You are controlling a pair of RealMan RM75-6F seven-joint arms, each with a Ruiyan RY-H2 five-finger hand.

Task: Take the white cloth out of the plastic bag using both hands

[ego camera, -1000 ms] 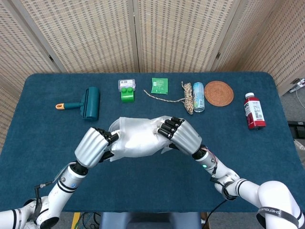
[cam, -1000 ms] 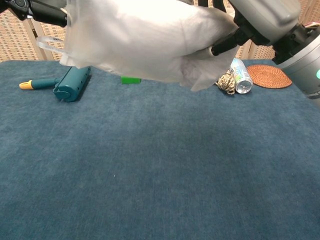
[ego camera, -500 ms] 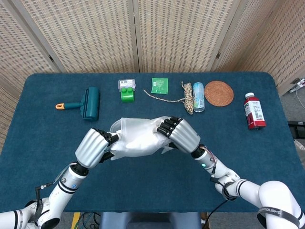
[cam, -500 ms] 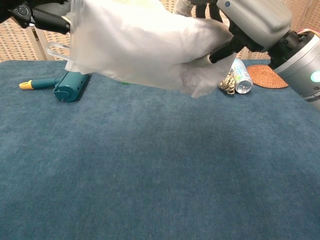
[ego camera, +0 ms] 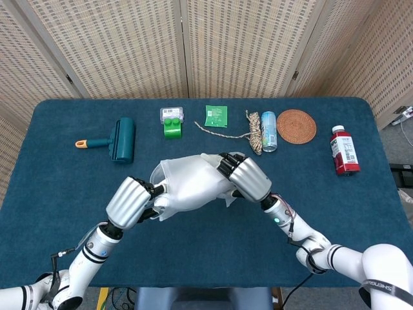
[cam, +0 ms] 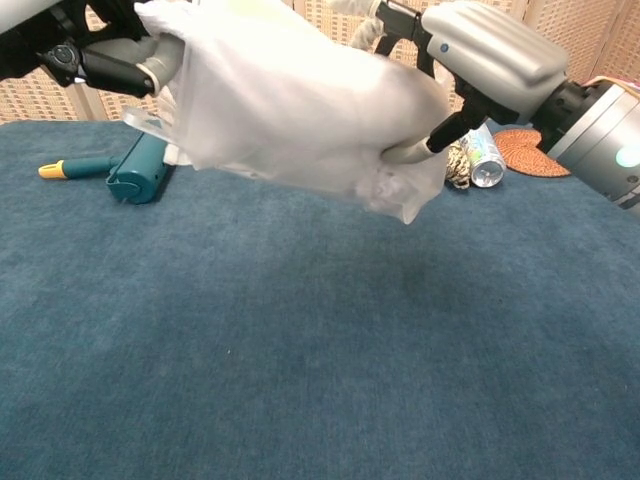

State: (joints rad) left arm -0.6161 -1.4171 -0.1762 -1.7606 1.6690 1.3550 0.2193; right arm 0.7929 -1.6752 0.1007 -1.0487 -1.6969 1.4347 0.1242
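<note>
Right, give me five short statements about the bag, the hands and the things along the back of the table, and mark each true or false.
1. Both hands hold the plastic bag clear of the table. True: the left hand grips one end and the right hand the other, and the chest view shows table under it.
2. The white cloth lies spread out flat on the table. False: it is bunched inside the held bag.
3. The red bottle stands upright at the table's right side. True.
4. The lint roller lies next to the woven coaster. False: the roller is at the far left, the coaster well to the right, beside the can.
5. The right hand is empty. False: it grips the bag.
</note>
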